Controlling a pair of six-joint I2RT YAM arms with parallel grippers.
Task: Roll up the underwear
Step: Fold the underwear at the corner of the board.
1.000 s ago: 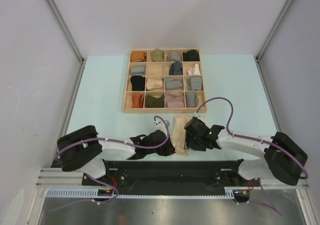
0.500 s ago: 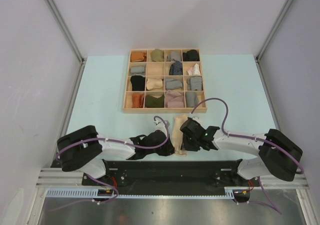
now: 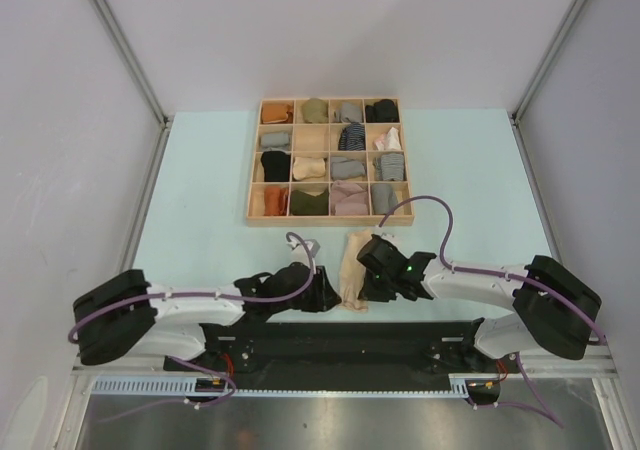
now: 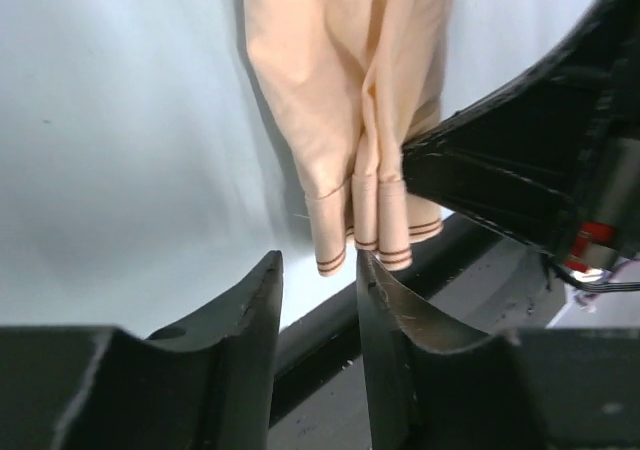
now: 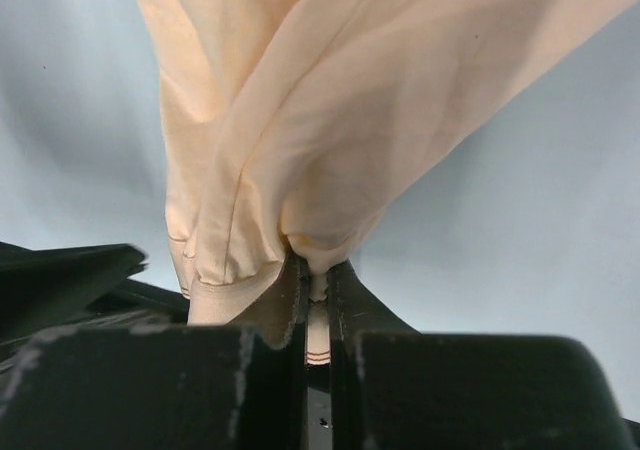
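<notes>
The pale cream underwear (image 3: 354, 262) lies folded lengthwise on the table near the front edge. It also shows in the left wrist view (image 4: 340, 110) and in the right wrist view (image 5: 330, 100). My right gripper (image 3: 372, 273) is shut on a fold of its right side, and the cloth is pinched between the jaws (image 5: 316, 282). My left gripper (image 3: 326, 292) is open and empty (image 4: 318, 275), just short of the striped waistband end (image 4: 365, 235) and not touching it. Rust-orange (image 3: 276, 113) and black (image 3: 275, 164) cloth rolls sit in the tray.
A wooden compartment tray (image 3: 328, 218) stands beyond the underwear and holds several rolled cloth bundles. The black front rail (image 3: 340, 332) runs just in front of both grippers. The right gripper's body (image 4: 530, 170) is close beside the left fingers.
My right gripper has moved left onto the cream underwear and bunched it narrower. My left arm has drawn back to the left, its gripper shifting slightly off the cloth.
</notes>
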